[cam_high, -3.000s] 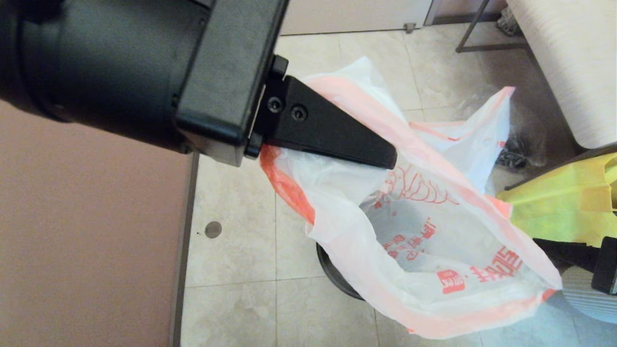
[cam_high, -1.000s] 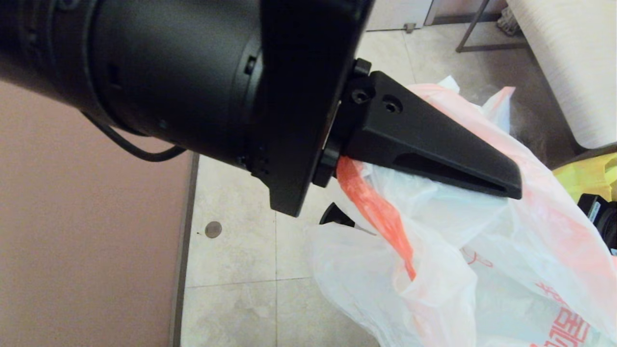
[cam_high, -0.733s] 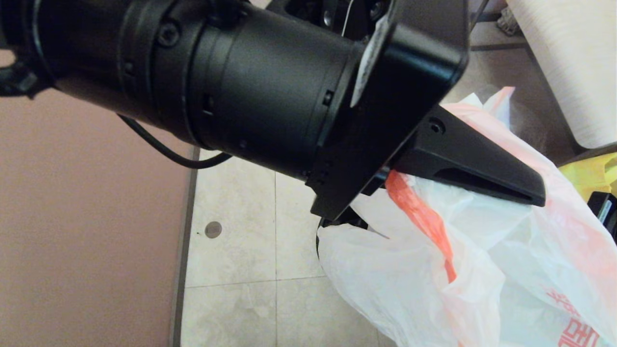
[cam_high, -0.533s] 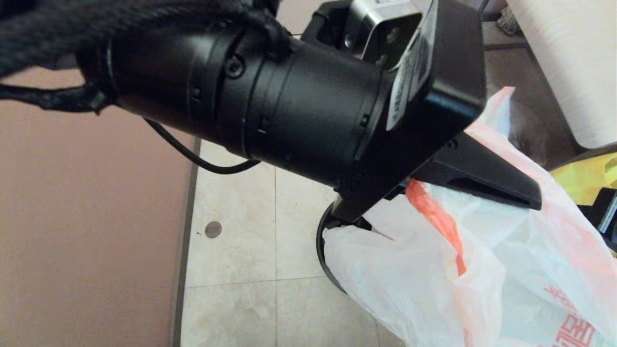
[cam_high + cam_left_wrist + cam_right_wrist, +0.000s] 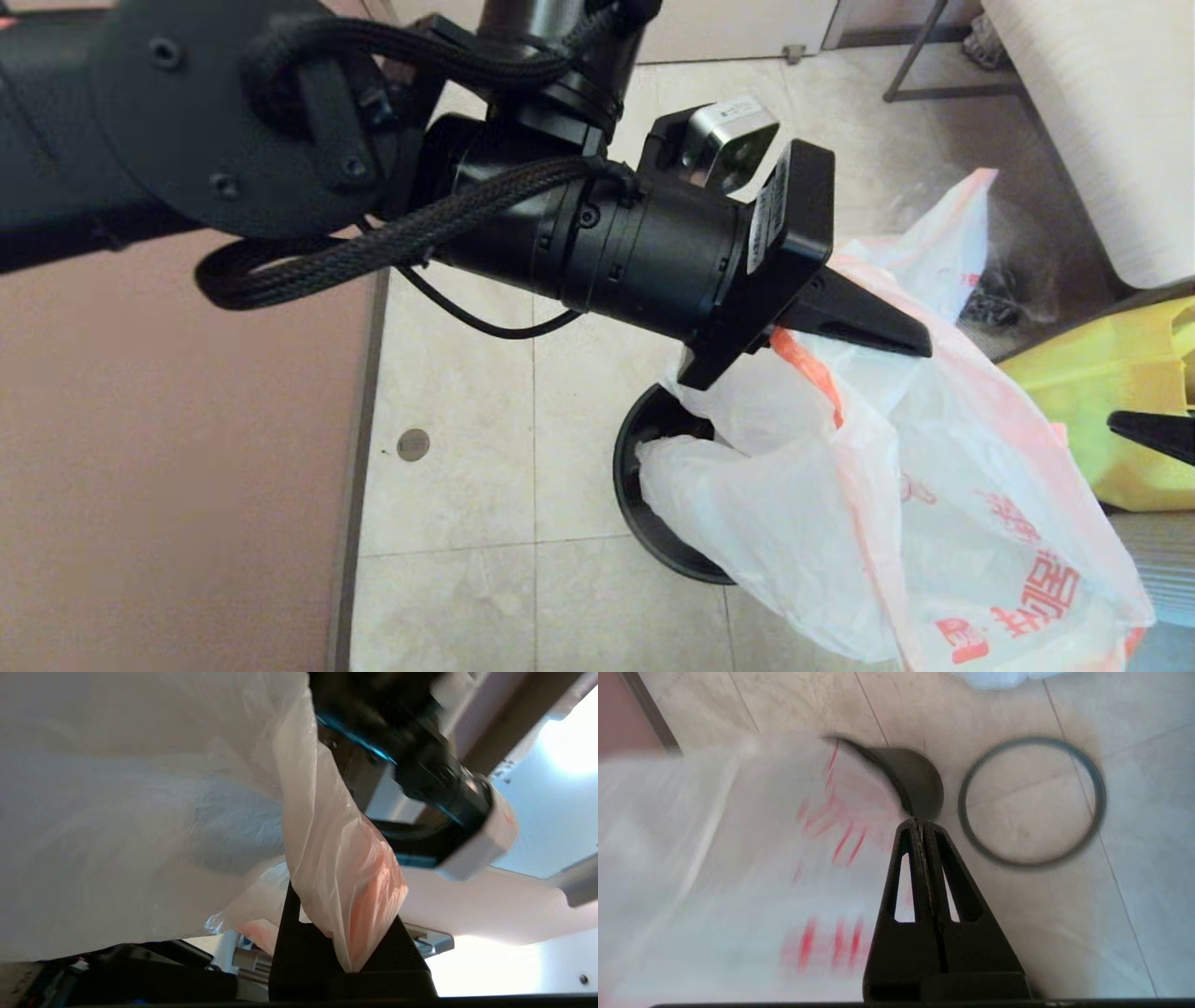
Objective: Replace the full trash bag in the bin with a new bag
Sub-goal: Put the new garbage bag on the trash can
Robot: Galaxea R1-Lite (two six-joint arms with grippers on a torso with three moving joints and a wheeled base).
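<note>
— Where's your left arm?

— My left arm reaches across from the left side, wrist tilted down, and the left gripper (image 5: 920, 343) is clamped on the pink-orange hem of the new bag (image 5: 934, 523). My wrist camera shows the hem bunched and pinched between the black fingers (image 5: 299, 952).

— And the bag itself?

— It hangs from the pincer, thin, crinkly and translucent white, with bold red characters low on its side. Its lower fold droops into the bin (image 5: 644, 523), which stands on the tiles below the pincer: round, black, smooth plastic.

— The right side?

— My right gripper (image 5: 923, 822) is held well above the floor, its tapered black fingers pressed together on nothing. The printed film lies just beside the tip on one side. On the other side, below the tip, the thin grey ring (image 5: 1031, 800) lies flat on the tiles, apart from the bin.

— Anything else nearby?

— A yellow bag (image 5: 1092, 392), beyond the left pincer's tip.
</note>
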